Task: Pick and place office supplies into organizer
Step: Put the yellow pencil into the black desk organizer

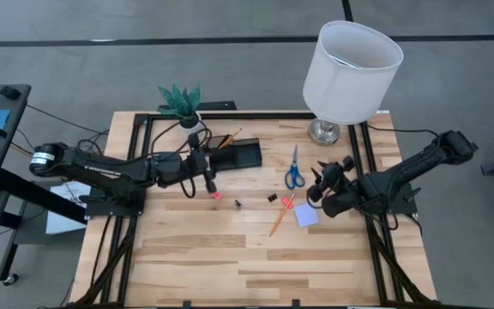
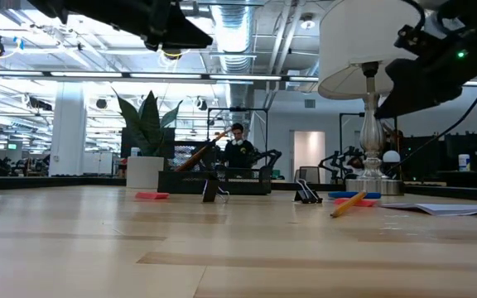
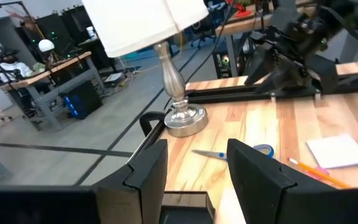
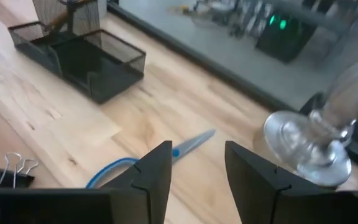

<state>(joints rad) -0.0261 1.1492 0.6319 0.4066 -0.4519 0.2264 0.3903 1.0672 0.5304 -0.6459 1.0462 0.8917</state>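
My left gripper [image 1: 210,182] is open and hovers at the near-left corner of the black mesh organizer [image 1: 240,153], above the pink eraser [image 1: 215,196]. An orange pencil [image 1: 228,137] leans in the organizer's cup section. My right gripper [image 1: 322,178] is open, raised just right of the blue-handled scissors [image 1: 294,168], which lie flat below its fingers in the right wrist view [image 4: 166,158]. Flat on the table lie a second orange pencil [image 1: 281,215], the pale blue note pad [image 1: 306,215], a tiny black clip [image 1: 237,203] and a binder clip [image 1: 273,197]. A black pen shows beside the pencil in the organizer.
A white-shaded lamp [image 1: 350,69] stands on its metal base [image 4: 306,146] at the far right of the table, close behind the scissors. A plant in a white pot [image 1: 183,107] stands at the far edge left of the organizer. Bare wood [image 1: 230,257] fills the near half.
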